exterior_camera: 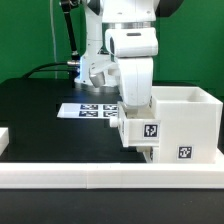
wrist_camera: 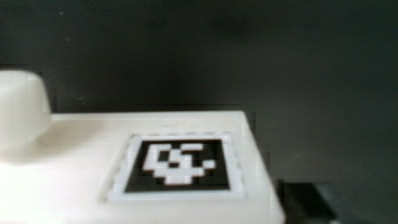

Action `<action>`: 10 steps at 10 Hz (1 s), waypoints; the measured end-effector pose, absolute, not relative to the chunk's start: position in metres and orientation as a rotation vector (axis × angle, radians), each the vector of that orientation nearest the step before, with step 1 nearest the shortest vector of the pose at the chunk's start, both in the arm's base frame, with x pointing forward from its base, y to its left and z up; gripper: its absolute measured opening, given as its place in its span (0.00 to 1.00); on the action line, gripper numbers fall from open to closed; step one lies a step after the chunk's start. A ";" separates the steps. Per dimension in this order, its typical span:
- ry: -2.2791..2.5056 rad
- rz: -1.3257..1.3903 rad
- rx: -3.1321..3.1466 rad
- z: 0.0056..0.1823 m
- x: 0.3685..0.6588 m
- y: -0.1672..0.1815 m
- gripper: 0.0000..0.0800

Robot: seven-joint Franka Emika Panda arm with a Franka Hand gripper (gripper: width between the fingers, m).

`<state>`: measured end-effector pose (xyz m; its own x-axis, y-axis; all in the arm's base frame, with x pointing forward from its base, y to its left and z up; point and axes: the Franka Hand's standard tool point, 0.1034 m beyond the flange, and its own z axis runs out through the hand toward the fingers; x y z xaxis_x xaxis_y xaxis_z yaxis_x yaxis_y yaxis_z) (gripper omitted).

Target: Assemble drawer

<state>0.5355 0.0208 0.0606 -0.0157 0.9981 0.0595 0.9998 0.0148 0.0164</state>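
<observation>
One white plastic shallow tray with a black-and-white square tag (exterior_camera: 146, 130) is seen low in the centre of the exterior view, directly under the white robot arm's two-finger gripper (exterior_camera: 137, 118), and it sits partly inside the tall hollow white plastic box shell (exterior_camera: 190, 122) at the right of the frame. The tray is already fitted in the shell's open side as a drawer, and stands open. The long low white rail (exterior_camera: 110, 180) across the bottom of the frame seems to serve as a stop against which the parts are squared. In the wrist view the tray's tagged white face (wrist_camera: 178, 165) fills the lower half, with a rounded white knob (wrist_camera: 22, 108) at the left edge. Whether the fingers are clenched on the tray cannot be told (their tips are hidden behind the tray's wall). The flat white marker board (exterior_camera: 88, 110) lies behind, at mid-left.
</observation>
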 end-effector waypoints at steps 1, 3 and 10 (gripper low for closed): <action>-2.217 -0.085 -2.184 0.062 0.536 0.021 0.56; -2.218 -0.089 -2.190 0.066 0.538 0.020 0.76; -2.266 -0.104 -2.229 0.106 0.545 -0.006 0.81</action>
<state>0.5453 -0.0062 0.1062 -0.0172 0.9997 0.0183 0.9972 0.0159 0.0737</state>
